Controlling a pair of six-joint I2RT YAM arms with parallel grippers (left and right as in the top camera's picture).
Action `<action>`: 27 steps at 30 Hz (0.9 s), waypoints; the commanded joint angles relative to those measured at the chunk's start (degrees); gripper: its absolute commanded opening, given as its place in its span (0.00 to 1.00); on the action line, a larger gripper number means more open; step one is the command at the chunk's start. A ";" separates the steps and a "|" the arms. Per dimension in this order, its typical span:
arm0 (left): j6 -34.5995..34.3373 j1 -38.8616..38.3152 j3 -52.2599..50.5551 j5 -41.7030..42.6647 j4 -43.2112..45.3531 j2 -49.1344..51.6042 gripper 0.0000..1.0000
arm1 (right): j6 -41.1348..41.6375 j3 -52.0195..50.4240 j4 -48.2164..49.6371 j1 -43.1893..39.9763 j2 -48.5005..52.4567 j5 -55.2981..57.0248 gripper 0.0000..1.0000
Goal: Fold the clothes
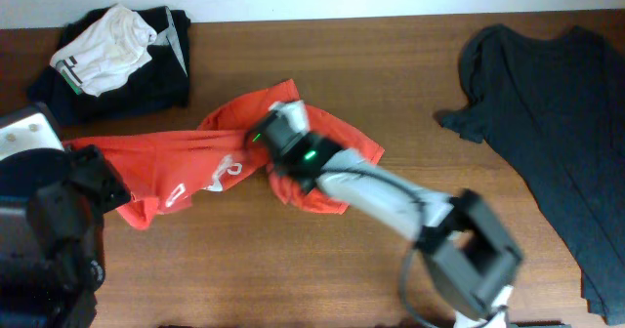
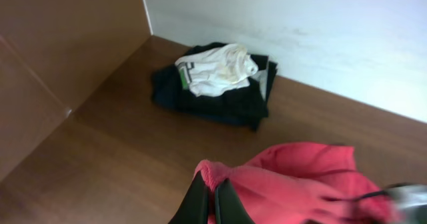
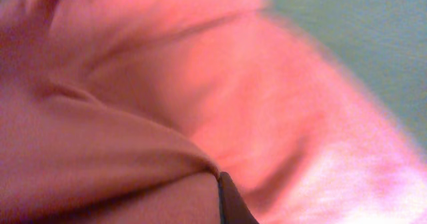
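- My left tool (image 2: 211,199) is pressed together, pinching an edge of the red-orange T-shirt (image 1: 186,160).
- My right tool (image 1: 276,123) is clamped on bunched cloth directly beneath it.
- The T-shirt hangs in the air between both tools.
- Risk: pinching several layers could drag the whole garment into a tangle.

The shirt (image 1: 195,162) lies partly on the table (image 1: 322,55), bunched under the right gripper (image 1: 276,115); its far end reaches left into the left gripper (image 2: 210,201); the pile (image 2: 217,81) sits ahead of the left gripper, apart from the shirt; the dark shirt (image 1: 557,123) lies well to the right of the right gripper, on the same table.
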 commanded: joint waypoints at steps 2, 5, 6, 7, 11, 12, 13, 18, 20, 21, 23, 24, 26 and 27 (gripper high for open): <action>-2.34 -0.02 1.36 -3.63 -3.89 4.26 0.00 | -11.61 0.24 -1.95 -12.46 -12.52 -9.53 0.21; -4.98 0.00 1.33 -3.65 -8.15 11.30 0.00 | -12.74 0.24 -2.21 -18.36 -11.37 -12.90 0.72; -4.98 0.00 1.29 -3.63 -8.57 13.44 0.00 | -12.74 0.24 -1.99 -19.93 -10.08 -12.90 0.87; -5.03 0.00 1.29 -3.63 -9.20 16.28 0.00 | -12.68 0.24 -2.14 -21.29 -8.90 -13.00 0.97; -7.54 -0.02 1.18 -3.63 -10.84 29.44 0.00 | -9.05 0.24 -12.07 -27.96 -7.02 -15.87 0.99; -8.35 0.00 1.18 -3.67 -10.69 31.78 0.00 | -9.29 0.24 -13.88 -28.41 -7.45 -17.25 0.99; -8.59 0.28 1.18 -3.65 -10.16 33.59 0.00 | -9.35 0.24 -14.86 -28.33 -7.65 -17.44 0.99; -8.57 1.51 1.18 -3.61 -6.08 38.99 0.00 | -28.74 -1.49 -15.63 -20.87 -5.73 -28.24 0.94; -8.55 1.51 1.18 -3.61 -6.51 38.97 0.00 | -28.48 -3.58 -11.43 -19.12 -3.30 -23.52 0.95; -8.57 1.51 1.18 -3.63 -6.99 38.97 0.00 | -28.30 -3.67 -9.77 -18.86 -1.70 -21.79 0.95; -8.55 1.51 1.18 -3.65 -7.85 38.97 0.00 | -28.33 -3.65 -6.86 -18.93 1.40 -18.23 0.95; -8.55 1.51 1.18 -3.65 -8.33 38.99 0.00 | -28.35 -3.65 -5.77 -19.02 2.89 -15.91 0.95; -8.57 1.51 1.18 -3.61 -8.70 38.97 0.00 | -28.35 -3.65 -4.50 -18.99 3.82 -11.93 0.94; -8.57 1.51 1.18 -3.61 -8.68 38.97 0.00 | -28.35 -3.65 -3.41 -18.99 3.93 -10.12 0.91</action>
